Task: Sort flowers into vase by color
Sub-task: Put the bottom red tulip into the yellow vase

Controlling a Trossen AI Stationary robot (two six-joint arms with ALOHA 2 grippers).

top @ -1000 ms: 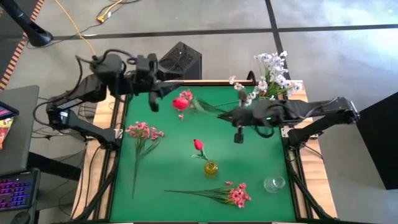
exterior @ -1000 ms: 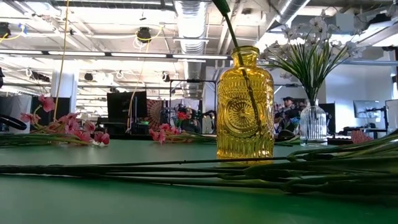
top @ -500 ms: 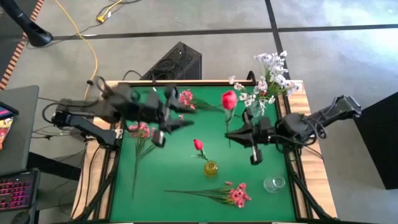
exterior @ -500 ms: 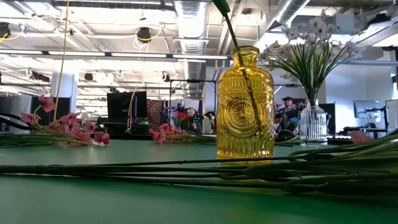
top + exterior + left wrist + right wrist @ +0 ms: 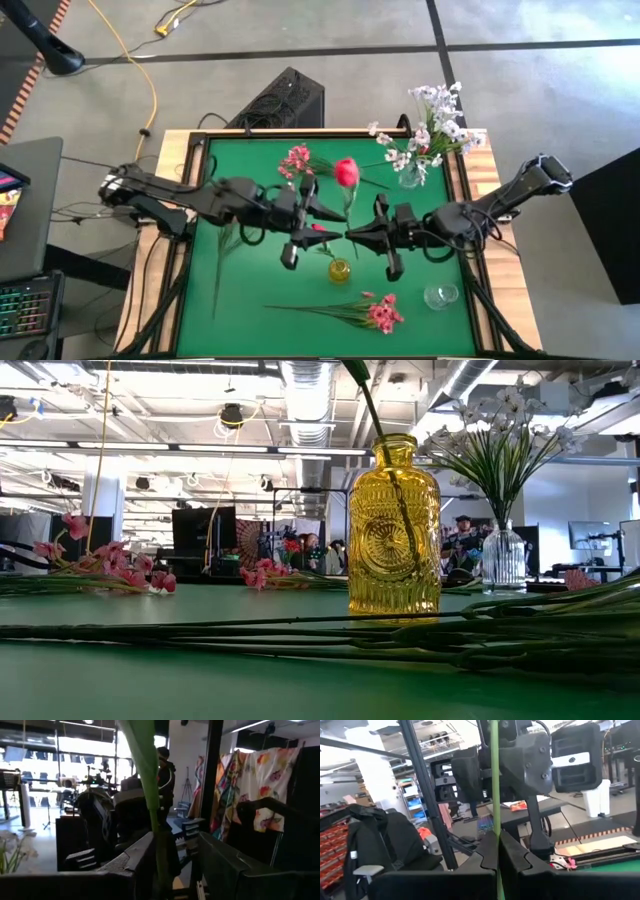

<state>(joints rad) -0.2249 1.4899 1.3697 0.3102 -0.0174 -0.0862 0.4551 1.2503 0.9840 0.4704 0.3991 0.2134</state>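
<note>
A red flower (image 5: 346, 172) stands over the table's middle, and my right gripper (image 5: 350, 232) is shut on its green stem. My left gripper (image 5: 326, 213) reaches in from the left and is open. The stem (image 5: 158, 845) stands between its fingers, close to one of them; whether it touches I cannot tell. Just near of both grippers, a yellow glass vase (image 5: 339, 270) holds another red flower's stem (image 5: 368, 400). White flowers (image 5: 435, 120) stand in a clear vase (image 5: 410, 178) at the far right. Pink sprays lie at the far middle (image 5: 298, 158) and near the front edge (image 5: 380, 315). My right gripper pinches the red flower's stem (image 5: 495, 827) between its two shut fingers, well below the blossom. The fingers come in about level from the table's right and lie across the stem. The flower is lifted clear and roughly upright, blossom above the fingers and the stem's end below.
A small empty clear glass vase (image 5: 441, 295) stands at the near right. Another pink spray's stems (image 5: 222, 262) lie at the left, under my left arm. The long stems of the near spray (image 5: 320, 635) stretch across the front of the green mat.
My right gripper has carried the red flower from the far middle toward the table's centre and near side. It has rolled, so the flower, first lying across with its blossom to the left, now stands roughly upright. My left gripper has swung right, nearer and down to the stem.
</note>
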